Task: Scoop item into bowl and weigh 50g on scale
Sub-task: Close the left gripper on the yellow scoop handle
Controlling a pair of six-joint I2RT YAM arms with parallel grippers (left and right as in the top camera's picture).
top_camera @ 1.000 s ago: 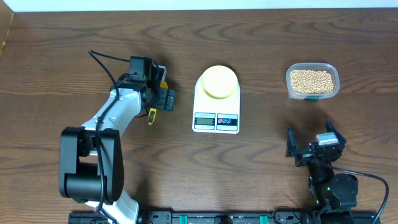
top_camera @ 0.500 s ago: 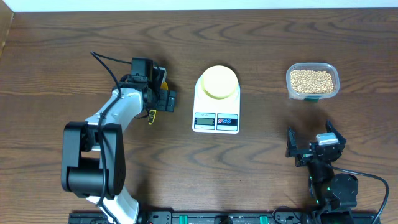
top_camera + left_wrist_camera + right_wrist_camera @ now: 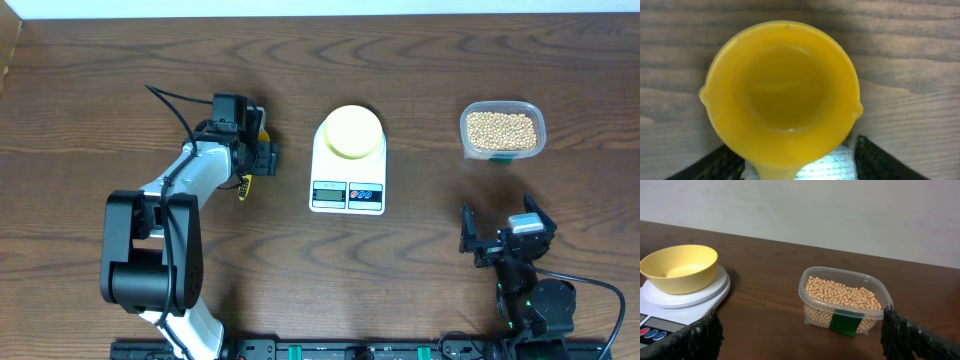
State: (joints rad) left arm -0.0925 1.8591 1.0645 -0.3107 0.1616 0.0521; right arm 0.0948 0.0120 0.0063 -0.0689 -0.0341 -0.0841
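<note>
one bowl (image 3: 351, 131) on one scale (image 3: 348, 170), centre of the table (image 3: 90, 80); one tub (image 3: 536, 135) of beans (image 3: 501, 129) near its right edge.
left gripper (image 3: 262, 158) straddles one scoop (image 3: 782, 95), grip unclear; right gripper (image 3: 498, 225) gapes wide.

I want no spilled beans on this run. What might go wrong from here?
The left fingers sit either side of the scoop handle, close to its cup; an off-centre grip might let it twist. The beans lie in a tub beyond the scale, so carrying scoops across may knock the bowl.
</note>
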